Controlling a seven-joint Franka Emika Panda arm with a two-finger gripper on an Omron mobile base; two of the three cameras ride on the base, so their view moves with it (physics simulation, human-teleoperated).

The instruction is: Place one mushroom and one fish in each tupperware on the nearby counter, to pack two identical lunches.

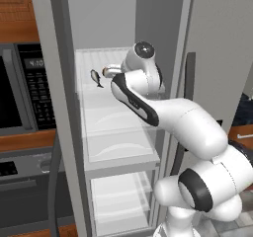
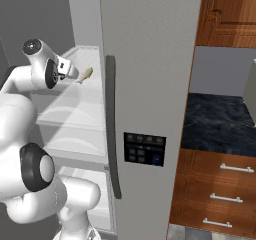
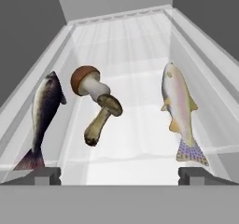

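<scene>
Dark fingertips of the gripper (image 3: 119,175) stood wide apart at the bottom of the hand view, clamped on nothing, with the whole catch lying just beyond them on a translucent white fridge shelf (image 3: 140,45). Nearest, at about 8 o'clock, lay the dark fish (image 3: 44,115), tail toward the hand; at about 4 o'clock lay the pale fish (image 3: 179,108), its speckled tail close to the right tip. Between them, a little farther in, the olive-brown mushroom (image 3: 101,118) rested with its cap touching the pale stem of the red-brown mushroom (image 3: 88,83) at roughly 11 o'clock. Farther still the shelf ran bare to the back wall. From the left base view the dark fish (image 1: 96,78) showed beside the wrist inside the open fridge (image 1: 49,83); the right base view caught the pale fish (image 2: 87,74) and, well apart at 3 o'clock, the black counter (image 2: 220,121). All four looked light and small; the fish likely slick and tapered, best pinched across the thick mid-body rather than the tail. The mushrooms seemed stiffer but prone to roll, so the stem just below the cap looked the safer hold, and the touching pair risked nudging one another.
</scene>
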